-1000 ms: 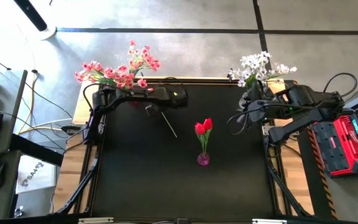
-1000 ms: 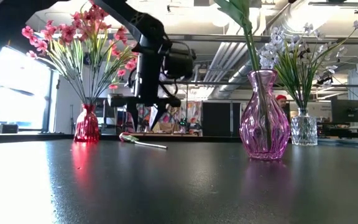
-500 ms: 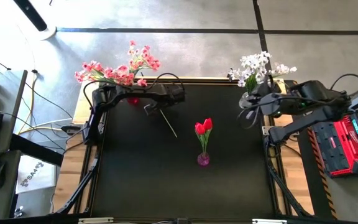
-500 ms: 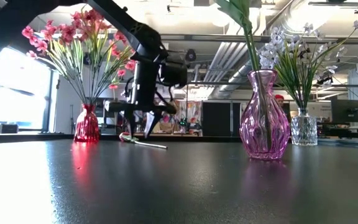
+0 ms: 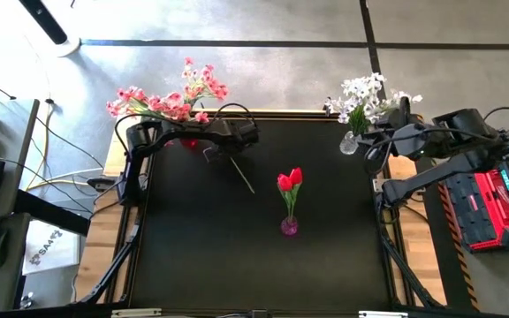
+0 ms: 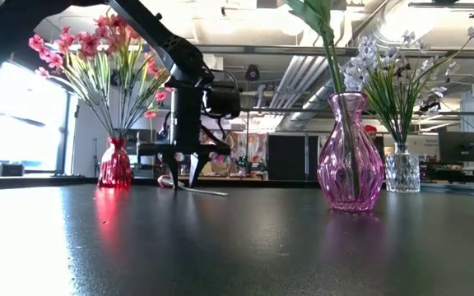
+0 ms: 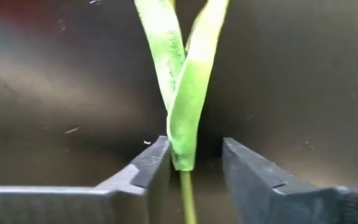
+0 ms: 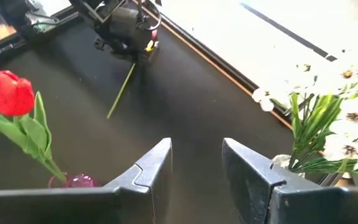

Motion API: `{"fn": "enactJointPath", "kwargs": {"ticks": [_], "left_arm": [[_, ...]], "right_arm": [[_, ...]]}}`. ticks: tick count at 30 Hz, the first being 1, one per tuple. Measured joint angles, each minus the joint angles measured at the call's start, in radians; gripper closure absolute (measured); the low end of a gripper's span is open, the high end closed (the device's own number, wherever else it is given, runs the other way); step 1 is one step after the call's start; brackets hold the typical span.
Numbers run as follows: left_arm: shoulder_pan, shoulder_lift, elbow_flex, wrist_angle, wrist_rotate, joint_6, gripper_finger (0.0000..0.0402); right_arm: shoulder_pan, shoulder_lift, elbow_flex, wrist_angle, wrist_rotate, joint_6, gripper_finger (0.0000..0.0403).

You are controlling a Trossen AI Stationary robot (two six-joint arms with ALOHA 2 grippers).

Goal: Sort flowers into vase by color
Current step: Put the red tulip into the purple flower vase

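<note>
Where loose green-stemmed tulip (image 5: 239,170) lies flat on black tabletop (image 5: 193,256), left gripper (image 7: 194,163) straddles stem, fingers spread either side just below leaves; stem's long axis runs diagonally toward pink glass vase (image 5: 288,226); right gripper (image 8: 196,163) spread, idle beside white blossoms (image 5: 369,95).

On the table (image 5: 193,265), one vase (image 5: 288,226) stands mid-table; two others (image 5: 187,142) (image 5: 349,143) stand at the far corners, a loose stem (image 5: 241,174) between.

No legible text, label, brand or number on the black tabletop.
</note>
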Motion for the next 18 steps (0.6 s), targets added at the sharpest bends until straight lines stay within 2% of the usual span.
{"fn": "enactJointPath", "kwargs": {"ticks": [5,7,14,18], "left_arm": [[-0.006,-0.003,0.004,0.015,-0.017,0.045,0.0365],[-0.016,-0.013,0.004,0.021,-0.033,0.057,0.0391],[-0.046,-0.07,-0.001,0.034,-0.055,0.155,0.0397],[-0.087,-0.137,0.0,0.152,-0.089,0.306,0.0399]], "right_arm": [[0.0,-0.005,0.0,0.0,0.037,0.01,0.0275],[0.0,-0.005,0.0,0.0,0.051,0.02,0.0275],[0.0,-0.004,0.0,0.0,0.071,0.074,0.0275],[0.0,0.001,-0.018,0.002,0.088,0.09,0.0275]]}}
